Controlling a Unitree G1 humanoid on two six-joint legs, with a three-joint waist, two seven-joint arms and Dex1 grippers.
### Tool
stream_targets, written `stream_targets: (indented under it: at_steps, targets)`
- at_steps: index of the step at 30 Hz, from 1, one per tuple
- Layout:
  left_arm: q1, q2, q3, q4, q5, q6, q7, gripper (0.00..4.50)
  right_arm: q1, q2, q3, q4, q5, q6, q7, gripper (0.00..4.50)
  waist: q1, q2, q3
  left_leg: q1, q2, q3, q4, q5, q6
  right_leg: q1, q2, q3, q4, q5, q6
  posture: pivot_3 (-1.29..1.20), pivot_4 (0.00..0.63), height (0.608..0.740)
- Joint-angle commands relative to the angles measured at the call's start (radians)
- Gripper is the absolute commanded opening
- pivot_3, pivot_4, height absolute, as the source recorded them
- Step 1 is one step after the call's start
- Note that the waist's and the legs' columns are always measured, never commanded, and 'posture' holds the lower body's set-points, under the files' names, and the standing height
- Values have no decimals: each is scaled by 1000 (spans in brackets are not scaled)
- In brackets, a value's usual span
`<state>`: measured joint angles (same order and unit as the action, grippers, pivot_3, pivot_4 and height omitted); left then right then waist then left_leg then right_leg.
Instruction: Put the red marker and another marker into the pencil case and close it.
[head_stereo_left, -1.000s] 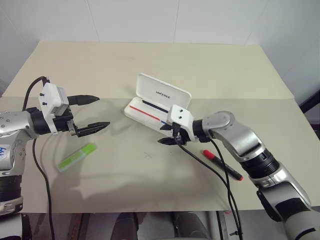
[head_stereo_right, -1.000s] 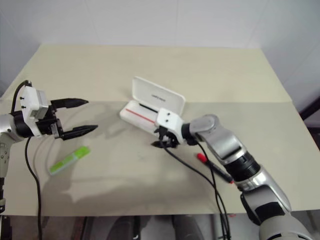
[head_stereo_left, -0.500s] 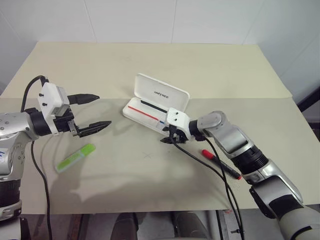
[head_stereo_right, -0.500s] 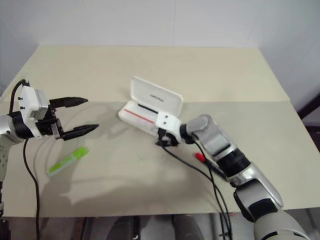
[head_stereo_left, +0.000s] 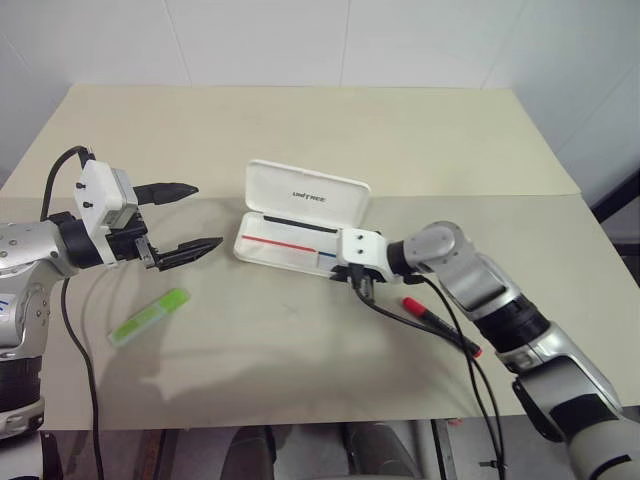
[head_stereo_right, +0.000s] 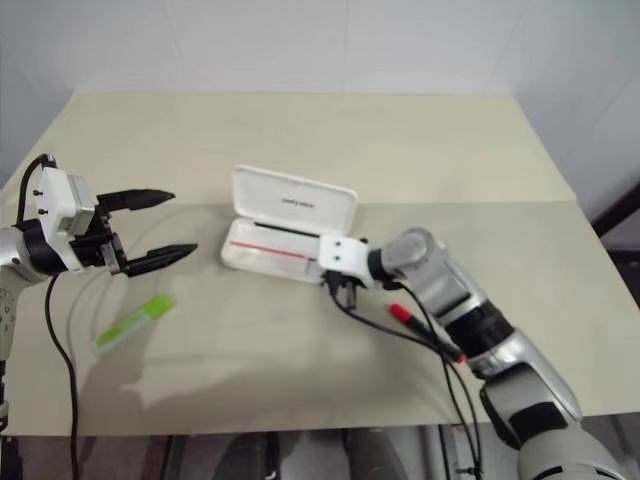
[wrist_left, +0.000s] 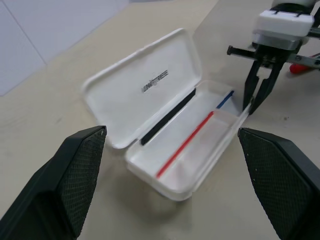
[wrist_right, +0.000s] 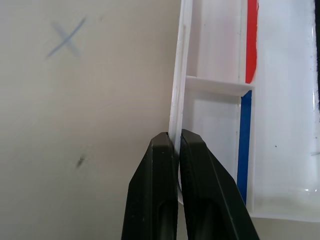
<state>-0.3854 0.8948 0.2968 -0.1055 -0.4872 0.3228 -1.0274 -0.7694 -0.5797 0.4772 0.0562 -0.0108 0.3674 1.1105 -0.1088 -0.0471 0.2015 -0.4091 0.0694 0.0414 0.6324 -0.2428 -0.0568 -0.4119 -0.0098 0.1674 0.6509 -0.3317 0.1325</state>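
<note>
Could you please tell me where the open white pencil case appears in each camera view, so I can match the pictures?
Left eye view: pencil case at centre, lid raised.
Right eye view: just left of centre.
Left wrist view: mid-picture, lying open.
Right wrist view: its front wall and tray, pinched by the right gripper.
Shared landmark: the red-and-blue stripe inside the tray.

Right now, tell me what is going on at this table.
The right gripper is shut on the front wall of the open pencil case, pinching its rim. The left gripper hangs open above the table, holding nothing. The case has no markers in it: the red marker lies on the table by the right arm, and the green highlighter lies below the left gripper.
</note>
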Motion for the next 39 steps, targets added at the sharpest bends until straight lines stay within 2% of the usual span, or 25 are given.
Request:
stream_targets:
  at_steps: [1,8,12,26,36,39]
  targets:
    - [-12,-7,11,-9,-11,-22,1,4500,71,-85,-66,-155,37,-40,58,27,2,0,0,0,0,0,0,0,0,0,0,0,0,0,0,0,150,740]
    - [-24,-29,-19,12,-7,-35,-17,4500,204,-201,-109,-317,78,-49,124,27,-3,0,0,2,0,1,1,0,0,1,0,1,2,0,0,0,150,740]
    - [-24,-29,-27,17,-12,-35,-29,4500,268,-224,-113,-385,92,-41,129,27,-2,0,0,3,0,0,1,0,0,2,1,1,2,-1,0,0,150,740]
    - [-19,-19,-22,8,-18,-14,-41,4500,275,-176,-72,-309,12,-132,104,27,-2,0,0,2,0,0,2,0,0,2,0,1,2,-1,0,0,150,740]
    - [-29,-27,-26,14,-16,-18,-37,4500,257,-156,-124,-319,70,-141,121,27,-1,-1,0,3,0,0,3,1,0,2,0,1,5,-1,0,0,150,740]
    - [-37,-31,-31,20,-14,-22,-36,4500,257,-163,-112,-287,42,-141,112,814,1,-1,0,3,-1,0,3,1,0,2,0,1,4,-1,0,0,150,740]
